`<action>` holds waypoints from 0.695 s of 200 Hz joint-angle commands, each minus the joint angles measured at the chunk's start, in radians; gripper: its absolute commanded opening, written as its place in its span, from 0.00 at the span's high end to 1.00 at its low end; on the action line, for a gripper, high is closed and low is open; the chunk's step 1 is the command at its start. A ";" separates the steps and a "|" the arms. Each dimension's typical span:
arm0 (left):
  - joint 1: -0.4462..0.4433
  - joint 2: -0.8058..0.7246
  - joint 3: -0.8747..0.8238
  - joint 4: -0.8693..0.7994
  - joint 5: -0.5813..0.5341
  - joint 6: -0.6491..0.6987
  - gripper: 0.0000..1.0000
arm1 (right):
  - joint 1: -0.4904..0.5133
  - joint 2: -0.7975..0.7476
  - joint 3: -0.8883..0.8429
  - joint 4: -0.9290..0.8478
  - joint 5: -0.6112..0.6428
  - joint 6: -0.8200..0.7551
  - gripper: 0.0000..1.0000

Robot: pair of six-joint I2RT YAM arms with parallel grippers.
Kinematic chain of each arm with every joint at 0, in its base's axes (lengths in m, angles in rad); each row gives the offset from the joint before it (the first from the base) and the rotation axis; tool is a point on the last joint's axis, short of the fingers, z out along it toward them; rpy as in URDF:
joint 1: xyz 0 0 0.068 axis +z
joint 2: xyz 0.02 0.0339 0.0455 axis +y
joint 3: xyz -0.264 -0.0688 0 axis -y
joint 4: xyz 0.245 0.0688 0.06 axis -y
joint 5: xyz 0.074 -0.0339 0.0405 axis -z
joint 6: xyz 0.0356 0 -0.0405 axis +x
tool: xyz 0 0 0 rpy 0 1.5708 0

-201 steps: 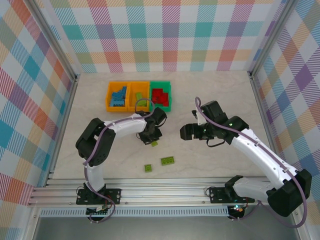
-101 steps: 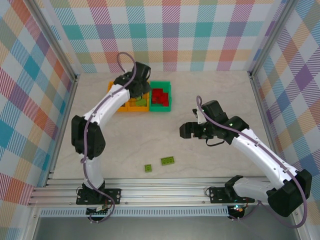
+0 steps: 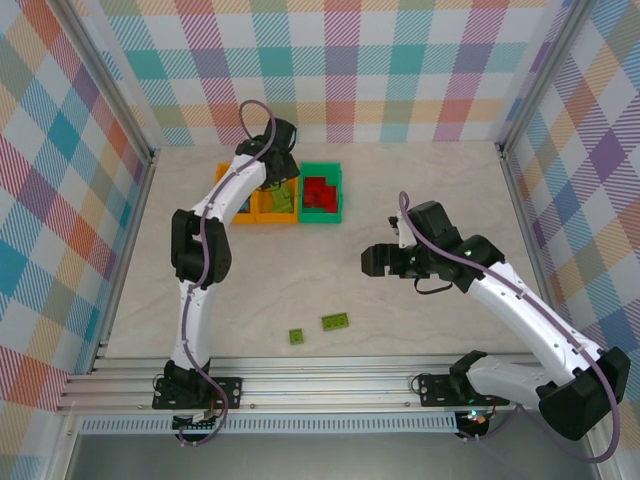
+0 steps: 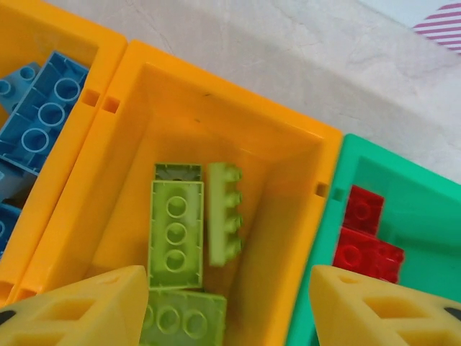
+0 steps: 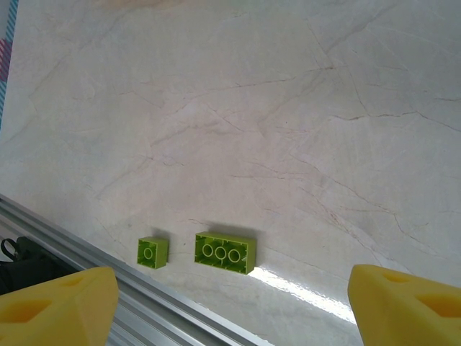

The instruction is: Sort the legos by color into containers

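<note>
Looking down on a pale marbled tabletop (image 3: 280, 290) with three small open plastic bins joined in a row near the far wall: left orange bin (image 4: 43, 25), middle orange bin (image 4: 216, 108), green bin (image 4: 407, 187). Sorted pretty cleanly by the look of it: blue studded bricks (image 4: 39, 115) in the left orange one, lime green studded bricks (image 4: 176, 234) in the middle one, red studded bricks (image 4: 364, 238) in the green one.

Got the left gripper (image 4: 229, 281) hanging right above the middle orange bin, yellow fingers (image 4: 79, 310) spread apart, nothing pinched between them. Counting at least three lime pieces down there: one flat with its hollow underside up, a tipped lime brick (image 4: 225, 213) just beside it on its side and a bit blurry, plus one more flat at the near end, partly hidden behind the fingertips.

Got the right gripper (image 3: 372, 263) out over bare table, well apart from the bins, jaws wide and empty too. From the right wrist, looking at two loose pieces lying flat, hollow undersides up, near the aluminium rail (image 5: 144, 310) at the front edge: a small square lime brick (image 5: 153, 251) and a longer lime brick (image 5: 225, 252) just beside it, not touching. In the overhead view, both sitting between the two arm bases, well apart from either gripper.
</note>
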 commanded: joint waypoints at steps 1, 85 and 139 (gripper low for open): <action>-0.002 -0.191 -0.075 -0.004 0.076 0.030 0.40 | 0.000 0.015 -0.009 0.003 -0.010 0.011 0.16; -0.288 -0.916 -0.953 0.274 0.456 0.330 0.30 | -0.002 0.018 -0.091 0.063 0.084 0.041 0.03; -0.582 -0.924 -1.105 0.185 0.385 0.644 0.13 | -0.025 -0.076 -0.175 0.076 0.177 0.099 0.00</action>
